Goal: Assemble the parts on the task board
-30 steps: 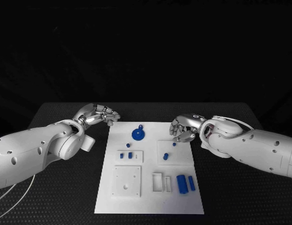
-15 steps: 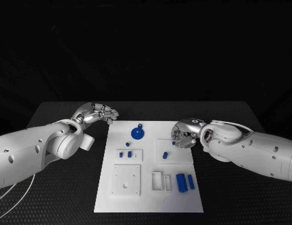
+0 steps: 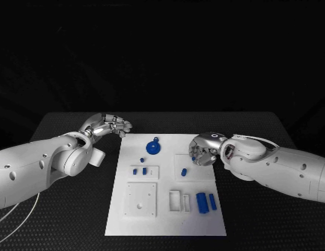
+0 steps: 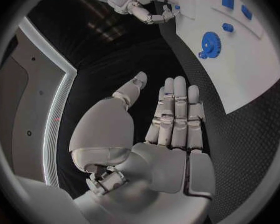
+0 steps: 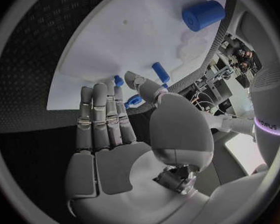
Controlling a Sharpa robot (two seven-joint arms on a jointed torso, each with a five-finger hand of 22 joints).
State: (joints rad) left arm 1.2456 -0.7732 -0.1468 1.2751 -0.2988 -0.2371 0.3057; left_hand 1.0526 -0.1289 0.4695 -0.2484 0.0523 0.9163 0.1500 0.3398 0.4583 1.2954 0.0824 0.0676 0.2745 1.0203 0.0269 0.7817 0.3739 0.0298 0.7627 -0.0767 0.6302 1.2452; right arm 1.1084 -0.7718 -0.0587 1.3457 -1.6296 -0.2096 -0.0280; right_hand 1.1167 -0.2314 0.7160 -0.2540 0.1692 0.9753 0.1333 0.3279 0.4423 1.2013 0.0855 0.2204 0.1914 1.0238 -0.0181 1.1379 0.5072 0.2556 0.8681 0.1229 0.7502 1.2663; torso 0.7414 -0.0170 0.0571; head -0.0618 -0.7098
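White plastic, the task board [image 3: 166, 219] lies in the middle of the black counter [image 3: 72, 209], running from its near edge toward the far one. On it sit the blue parts: a gear-like disc [image 3: 153, 148] at the far end, a small peg [image 3: 184, 172] just inside the right-hand edge, two stubby pieces [image 3: 140, 171] left of centre, and a fat cylinder [image 3: 201, 203] with a thin bar beside it near the front.

The right hand [image 3: 204, 149] hovers over the board's far right edge, close above the small peg, fingers curled and side by side, holding nothing. The left hand [image 3: 109, 126] waits off the board's far left corner, also released; its wrist view shows slightly bent fingers, close together [image 4: 175, 115].

The risk, I'd guess, is the peg itself: it looks small and light, so a fingertip landing slightly off could flick it sideways or roll it off the board's edge onto the counter rather than pinching it.
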